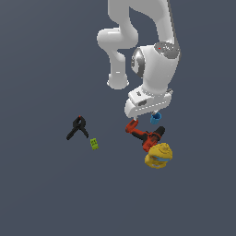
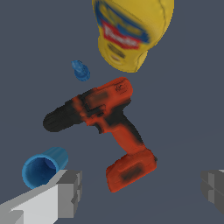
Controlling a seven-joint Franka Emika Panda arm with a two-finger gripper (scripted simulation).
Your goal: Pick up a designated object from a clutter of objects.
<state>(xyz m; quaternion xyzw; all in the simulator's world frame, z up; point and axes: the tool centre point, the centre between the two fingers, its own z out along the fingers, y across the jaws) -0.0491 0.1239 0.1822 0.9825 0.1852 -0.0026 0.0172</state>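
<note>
Two grey fingertips of the tool frame the near edge of the wrist view, standing wide apart with nothing between them. One sits just beside the blue cup, whose hollow mouth faces the camera; the other is well off to the far side, and the base of the red-and-black drill lies in the gap instead.

In the exterior view the cup shows just under the white hand of the arm, close to the drill. The yellow round object touches or nearly touches the drill on the side away from the cup. The black clamp and the small green block lie well apart toward the exterior view's left. No edges or corners of the dark surface appear in either view, so the cup can be placed only against its neighbours.

My reading is that the step in hand is lining up over the cup before descending. To do it well, the tool should shift sideways until the cup, not the drill, sits midway between the fingers, then descend straight so neither finger clips the drill's chuck.

A red label with pale lettering crosses the yellow object, but it is too blurred to read. A small blue item lies beside it; what it is I cannot tell.
</note>
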